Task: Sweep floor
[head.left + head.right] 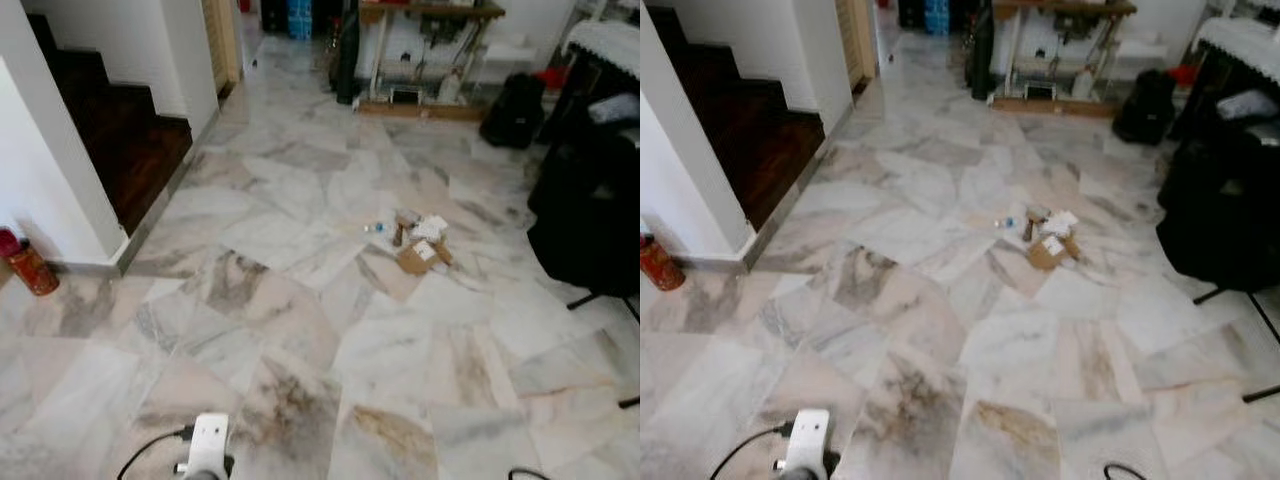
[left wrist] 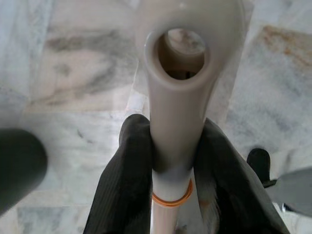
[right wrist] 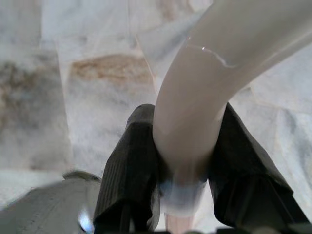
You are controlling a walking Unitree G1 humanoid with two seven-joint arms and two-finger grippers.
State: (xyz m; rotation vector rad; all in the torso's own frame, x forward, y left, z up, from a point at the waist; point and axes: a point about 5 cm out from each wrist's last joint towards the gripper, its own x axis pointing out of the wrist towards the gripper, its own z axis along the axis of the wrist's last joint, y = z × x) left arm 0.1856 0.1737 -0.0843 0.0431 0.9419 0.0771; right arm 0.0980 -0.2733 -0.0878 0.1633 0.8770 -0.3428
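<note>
Left gripper [image 2: 173, 161] closed on a pale, smooth handle [image 2: 176, 122], black jaws pressed against both sides just above an orange ring [image 2: 171, 199]; hollow round end of the handle open toward the camera. Right gripper [image 3: 187, 161] clamped likewise on a curved cream tube [image 3: 204, 97], glossy, bending away to the upper right of that frame; impossible to tell whether tube and handle belong to one tool. Head of the tool cut off, not made out. Litter [image 1: 420, 243] lying mid-frame, slightly right of centre, well apart from both grippers: crumpled white paper, a brown cardboard scrap, a small clear piece with a blue spot, too small to name. Floor [image 1: 300, 340] of polished marble slabs, grey and tan veined, set at angles. Dark wooden stairs [image 1: 125, 140] in the upper left beside a white wall. Red cylinder [image 1: 28, 265] at the left edge, partly cut off. Black chair [image 1: 590, 200] at the right edge, blurred. White arm part [image 1: 208, 445] with a black cable at the bottom edge.
</note>
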